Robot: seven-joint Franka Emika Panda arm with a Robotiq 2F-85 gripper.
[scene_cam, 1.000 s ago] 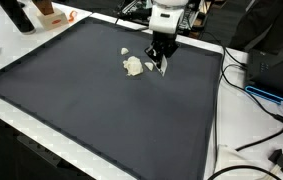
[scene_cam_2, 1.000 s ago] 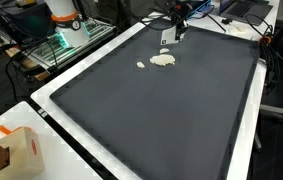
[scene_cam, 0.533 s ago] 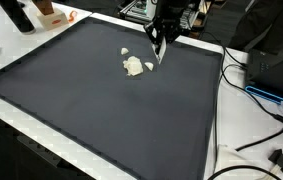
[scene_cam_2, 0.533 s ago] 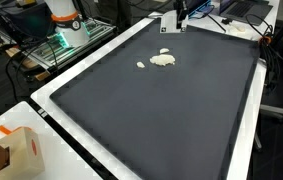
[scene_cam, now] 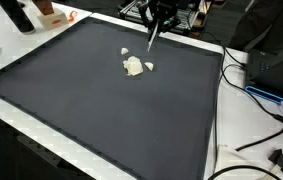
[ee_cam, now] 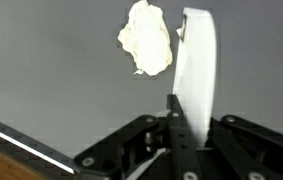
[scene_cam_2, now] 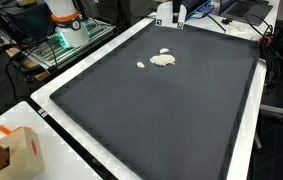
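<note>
1. White against black: the pincer (ee_cam: 191, 125) is clenching a flat white piece (ee_cam: 196, 70) between its dark fingers, the jaws drawn in close on its lower end, so the piece is sticking out from them nearly edge-on in the wrist view.
2. The pincer (scene_cam: 158, 18) is hanging above the far edge of the black mat (scene_cam: 101, 110) in an exterior view, and the flat white piece (scene_cam: 151, 36) is slanting down from it as a thin pale line, its free end hovering clear of the mat.
3. The pincer (scene_cam_2: 169, 12) is sitting at the very top of the picture in an exterior view, half cut off by the frame.
4. A pale lump (scene_cam: 133, 66) is lying on the mat near the free end of the flat white piece, not touching it; in the wrist view the lump (ee_cam: 146, 38) is showing just beside the piece, with a narrow strip of mat between them.
5. Small pale crumbs (scene_cam: 124, 51) are lying close around the lump, apart from it.
6. A cardboard box (scene_cam_2: 16, 150) is standing off the mat at the near corner of the table; whether anything is inside it cannot be told.
</note>
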